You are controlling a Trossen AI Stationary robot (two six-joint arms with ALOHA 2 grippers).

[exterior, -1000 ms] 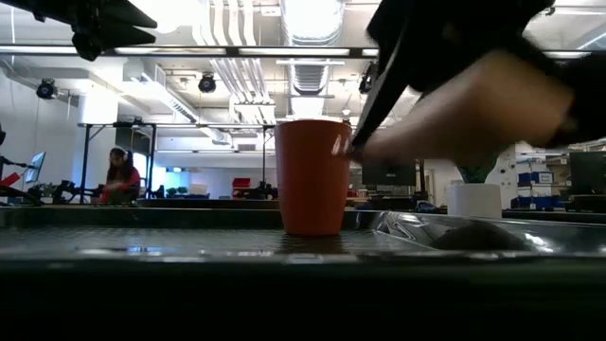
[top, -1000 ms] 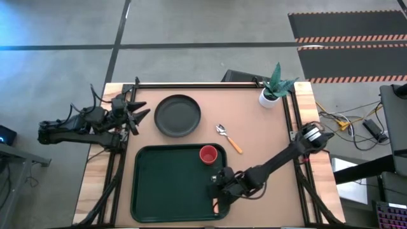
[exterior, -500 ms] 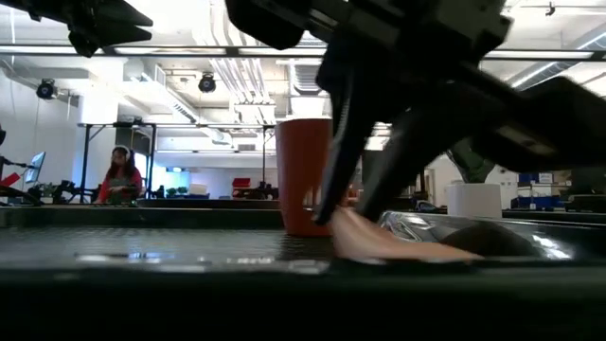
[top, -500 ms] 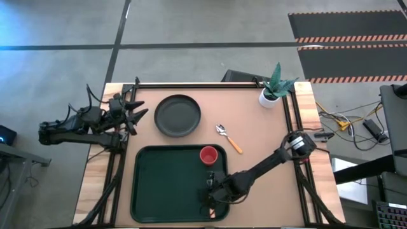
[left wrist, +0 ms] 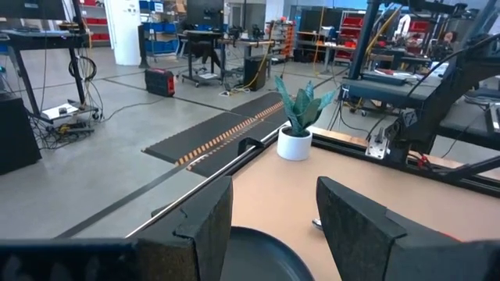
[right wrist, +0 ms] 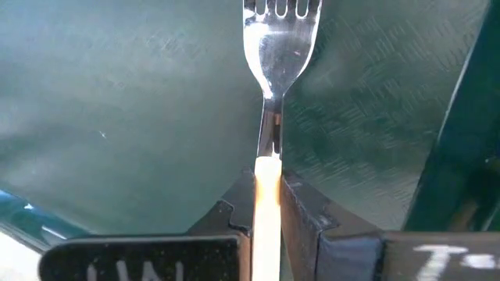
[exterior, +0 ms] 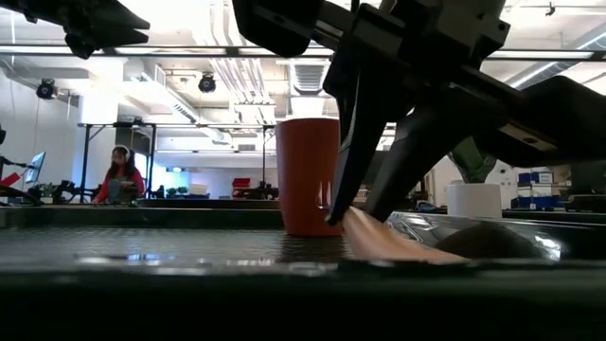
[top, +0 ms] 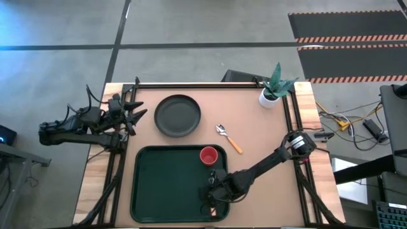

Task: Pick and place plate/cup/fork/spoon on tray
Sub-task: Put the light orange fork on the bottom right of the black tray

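The tray lies at the table's near side, with the cup standing in its far right corner. The right gripper is low over the tray's right part, its fingers closed on the fork. The left gripper waits beside the plate, fingers apart and empty.

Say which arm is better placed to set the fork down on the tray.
Right. Its tool is shut on the fork low over the tray, beside the cup. The left tool waits open near the plate.
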